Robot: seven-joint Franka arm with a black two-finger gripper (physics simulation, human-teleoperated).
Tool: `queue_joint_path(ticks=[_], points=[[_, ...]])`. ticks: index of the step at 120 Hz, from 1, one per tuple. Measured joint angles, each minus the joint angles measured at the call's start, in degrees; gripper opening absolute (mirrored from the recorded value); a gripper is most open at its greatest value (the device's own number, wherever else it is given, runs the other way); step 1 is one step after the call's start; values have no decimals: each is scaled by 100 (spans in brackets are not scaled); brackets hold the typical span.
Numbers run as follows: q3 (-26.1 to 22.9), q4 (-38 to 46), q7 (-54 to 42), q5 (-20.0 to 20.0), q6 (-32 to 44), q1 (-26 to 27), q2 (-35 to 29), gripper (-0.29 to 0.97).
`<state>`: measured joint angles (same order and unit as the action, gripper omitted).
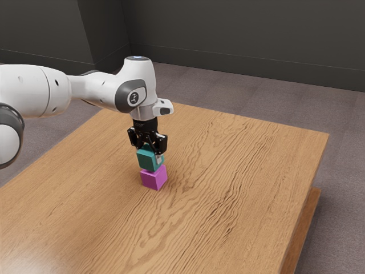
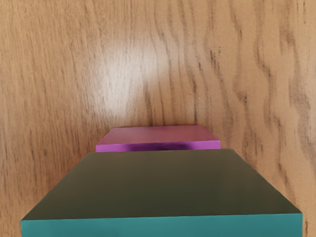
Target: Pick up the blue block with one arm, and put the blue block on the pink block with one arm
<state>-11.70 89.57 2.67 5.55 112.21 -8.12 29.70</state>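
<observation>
While the wooden table spreads widely on every side of the pink block, only a small patch of it is taken up by the task's things. The white arm is seen entering from the exterior view's left, and its wrist is bent downward directly above the pink block. The black gripper is held upright over the pink block, and its two fingers are pressed against opposite sides of the blue block, so that the block is clamped between them at its upper part.

The blue block, rendered teal, is placed on top of the pink block, with the two faces seemingly in contact; it is set slightly toward the exterior view's left of the pink block's centre.

From the wrist camera, the blue block is shown large and dark-topped just under the hand, and one edge of the pink block is seen projecting beyond it, with the table's grain behind.
</observation>
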Motion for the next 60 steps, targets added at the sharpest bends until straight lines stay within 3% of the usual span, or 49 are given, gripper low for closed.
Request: queue_joint_path(ticks=[40,60], points=[[0,33,19,-7,5,1,-4,37],[1,37,11,-28,4,2,-4,53]])
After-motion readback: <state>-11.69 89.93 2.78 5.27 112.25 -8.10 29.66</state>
